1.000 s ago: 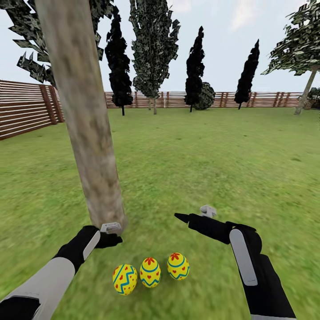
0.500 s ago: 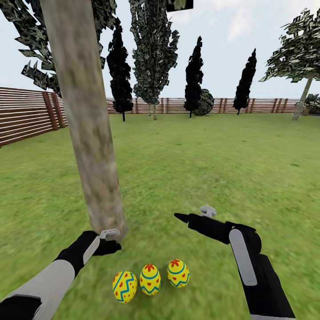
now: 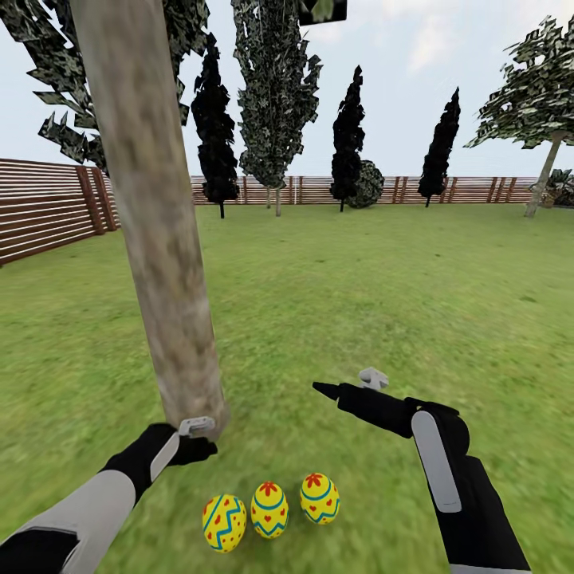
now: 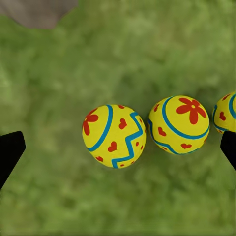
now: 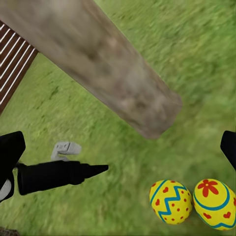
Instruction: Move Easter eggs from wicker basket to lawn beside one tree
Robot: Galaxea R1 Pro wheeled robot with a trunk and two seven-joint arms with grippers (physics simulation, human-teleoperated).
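Left gripper (image 4: 118, 150): jaws spread wide, black fingertips (image 4: 10, 152) at the opposite edges of the left wrist view, nothing between them but grass and eggs below; it holds nothing and touches nothing I can see. Right gripper (image 5: 118, 147): jaws also spread wide and empty, tips at the edges of its own view. In the head view the left gripper (image 3: 195, 434) hangs just beside the foot of the tree (image 3: 159, 239), the right gripper (image 3: 351, 389) off to the right, above the grass. All three Easter eggs (image 3: 269, 509) lie on the lawn (image 3: 383, 303) in a tight row near the trunk base, neighbours touching or nearly so, can't tell which. Left wrist view cuts the third egg (image 4: 227, 112) at the frame edge; right wrist view catches two eggs (image 5: 170, 201), one clipped. Trunk top runs out of frame in the head view. Slat fence (image 3: 48, 203) and dark narrow trees (image 3: 349, 135) stand behind.
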